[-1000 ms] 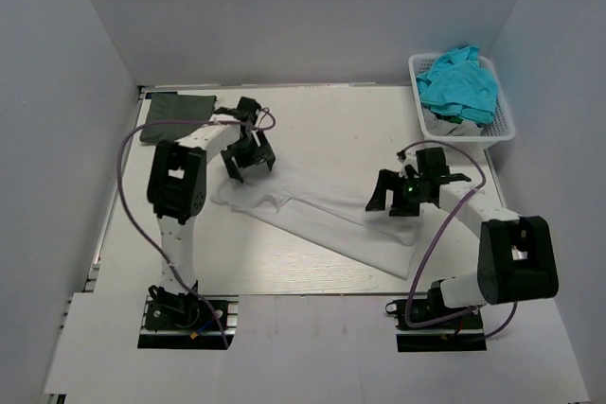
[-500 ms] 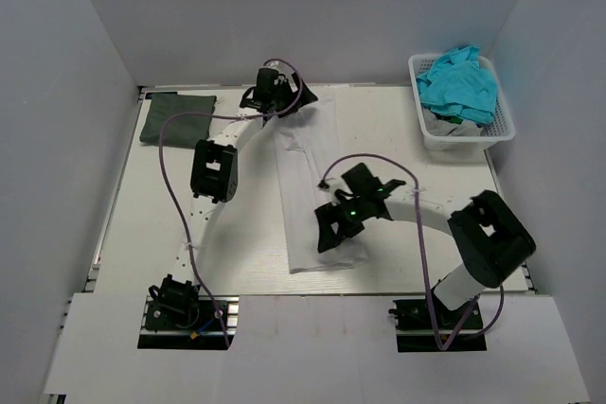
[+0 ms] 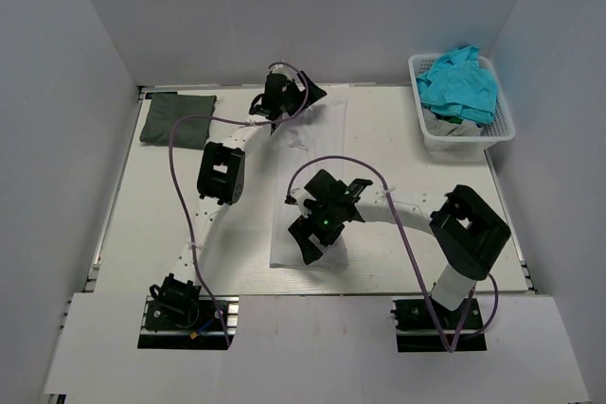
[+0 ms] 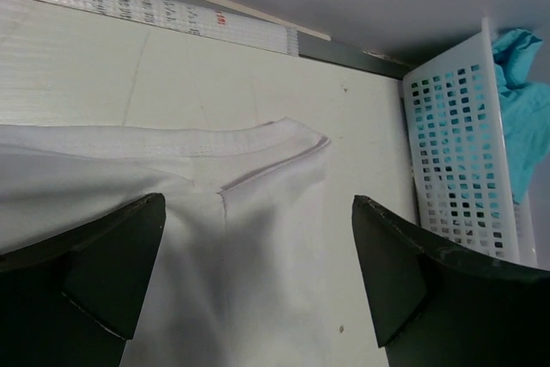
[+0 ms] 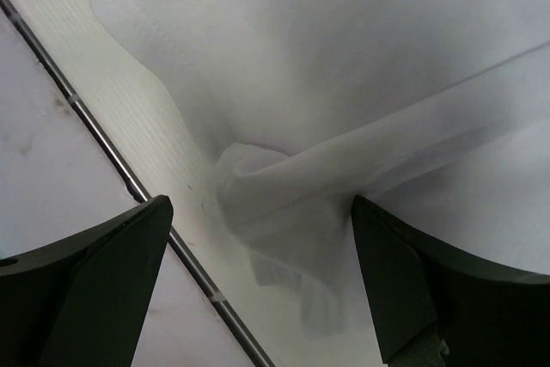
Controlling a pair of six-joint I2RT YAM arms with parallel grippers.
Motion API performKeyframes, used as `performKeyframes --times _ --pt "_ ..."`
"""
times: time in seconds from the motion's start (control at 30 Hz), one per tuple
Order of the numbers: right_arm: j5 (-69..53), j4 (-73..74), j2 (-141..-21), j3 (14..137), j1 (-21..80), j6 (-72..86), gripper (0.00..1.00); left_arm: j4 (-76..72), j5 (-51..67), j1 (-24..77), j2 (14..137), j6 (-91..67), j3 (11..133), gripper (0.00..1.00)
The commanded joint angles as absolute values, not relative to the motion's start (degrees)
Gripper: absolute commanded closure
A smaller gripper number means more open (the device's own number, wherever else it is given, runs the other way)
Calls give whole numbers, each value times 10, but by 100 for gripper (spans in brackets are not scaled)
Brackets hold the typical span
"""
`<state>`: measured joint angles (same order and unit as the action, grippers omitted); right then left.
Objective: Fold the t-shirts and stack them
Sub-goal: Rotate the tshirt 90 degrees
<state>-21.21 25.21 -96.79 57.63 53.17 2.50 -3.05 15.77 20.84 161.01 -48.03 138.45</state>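
Note:
A white t-shirt [image 3: 318, 136] lies stretched from the far table edge toward the near edge. My left gripper [image 3: 301, 101] is open above its far end; the left wrist view shows the shirt [image 4: 258, 204] and its hemmed edge between the spread jaws [image 4: 258, 285]. My right gripper [image 3: 309, 238] is open over the near end, where the fabric [image 5: 284, 186] is bunched in a fold between the jaws [image 5: 258, 294]. A folded dark grey-green t-shirt [image 3: 177, 117] lies at the far left. Teal t-shirts [image 3: 459, 82] fill the basket.
A white lattice basket [image 3: 471, 137] stands at the far right corner and also shows in the left wrist view [image 4: 455, 152]. A metal rail [image 5: 129, 182] runs along the table's near edge. Purple cables loop over both arms. Grey walls enclose the table.
The white shirt has turned from lying diagonally across the middle to running far to near. My left gripper moved to the far edge; my right gripper swung left and nearer.

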Motion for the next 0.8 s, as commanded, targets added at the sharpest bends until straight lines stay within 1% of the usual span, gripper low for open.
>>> performKeyframes --times 0.0,0.17,0.23,0.27,0.3,0.33,0.37,0.4,0.43,0.47,0.5,0.53,0.57,0.6,0.63,0.67,0.73,0.77 --pt "-168 299 -920 613 541 18 10 7 105 201 1530 -441 1370 1" --pt "-161 251 -806 599 542 62 10 53 91 201 1415 -385 1363 1" --pt "-158 240 -759 573 542 76 10 103 91 201 1336 -362 1346 1" --pt "-154 237 -748 555 539 104 10 125 84 201 1305 -354 1308 1" --pt "-140 238 -731 537 539 119 10 146 75 201 1234 -354 1277 1" --pt "-129 243 -716 519 538 131 10 185 46 201 1193 -354 1240 1" --pt "-112 243 -701 511 538 168 10 193 46 201 1150 -354 1145 1" --pt "-102 254 -695 498 538 178 10 199 46 201 1109 -363 1094 1" --pt "-90 261 -677 487 539 193 10 225 37 201 1026 -369 1046 1" --pt "-60 267 -665 483 536 222 10 237 37 201 987 -374 952 1" --pt "-45 273 -659 482 534 234 10 251 21 201 948 -382 903 1" --pt "-29 299 -648 476 534 256 10 269 16 201 911 -435 796 1" --pt "-9 305 -646 475 531 263 10 262 31 201 837 -453 733 1" --pt "-7 316 -648 479 530 266 10 231 97 201 803 -454 669 1" --pt "-13 327 -650 482 530 270 10 215 126 201 776 -454 584 1" --pt "-25 336 -660 483 527 272 10 233 161 207 746 -454 560 1" --pt "-49 345 -681 483 526 276 10 298 175 216 739 -433 534 1" --pt "-59 345 -686 476 523 278 10 355 182 226 732 -432 524 1"
